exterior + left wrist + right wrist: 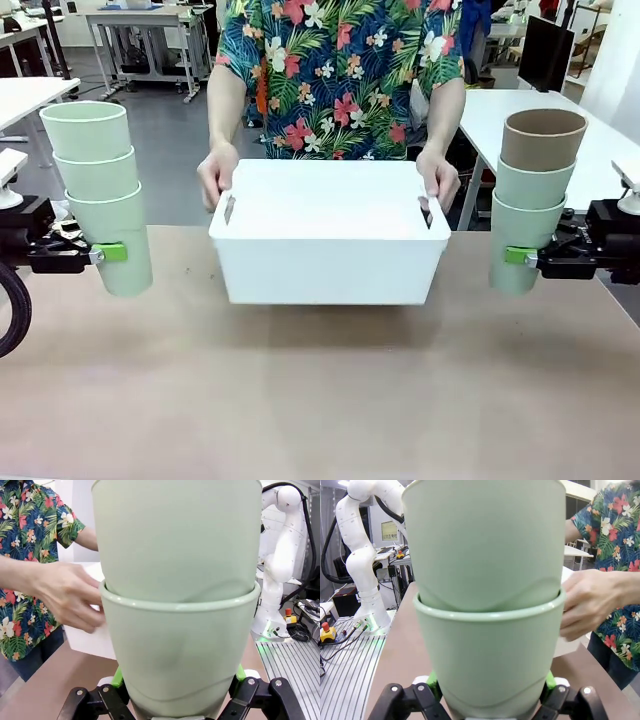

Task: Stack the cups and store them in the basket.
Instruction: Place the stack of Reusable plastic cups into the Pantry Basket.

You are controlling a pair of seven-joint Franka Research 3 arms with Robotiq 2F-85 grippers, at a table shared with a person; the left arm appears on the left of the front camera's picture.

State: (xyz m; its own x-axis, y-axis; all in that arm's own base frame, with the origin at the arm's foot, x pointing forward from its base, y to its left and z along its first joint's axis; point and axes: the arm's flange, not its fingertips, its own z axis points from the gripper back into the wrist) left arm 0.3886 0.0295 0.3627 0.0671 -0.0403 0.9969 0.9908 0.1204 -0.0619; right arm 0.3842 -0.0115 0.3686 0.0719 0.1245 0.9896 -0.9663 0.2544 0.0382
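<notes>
Six tall, tapered, matte plastic cups make two nested piles of three, both upright and raised clear of the brown surface (pixel 320 400). The all-mint left stack (pixel 100 190) sits in the left gripper (pixel 118 254), whose green-padded fingers (pixel 118 676) are clenched on the sides of the bottom cup, around its lower half. The right stack (pixel 532 200), two mint cups with the single brown cup (pixel 543 140) on top, is held the same way by the right gripper (pixel 515 256), its fingers pressed against the lowest cup on either side. The two stacks hang well apart, near opposite edges of the front view. Between them, over the far middle of the surface, is the large white rectangular plastic basket (pixel 330 250). A person in a flowered shirt stands behind it with one hand (pixel 217 175) at the slot handle on one short end and the other hand (pixel 437 178) at the opposite end. Whether the basket rests on the surface or is lifted slightly, I cannot tell. Both stacks are apart from the basket.
</notes>
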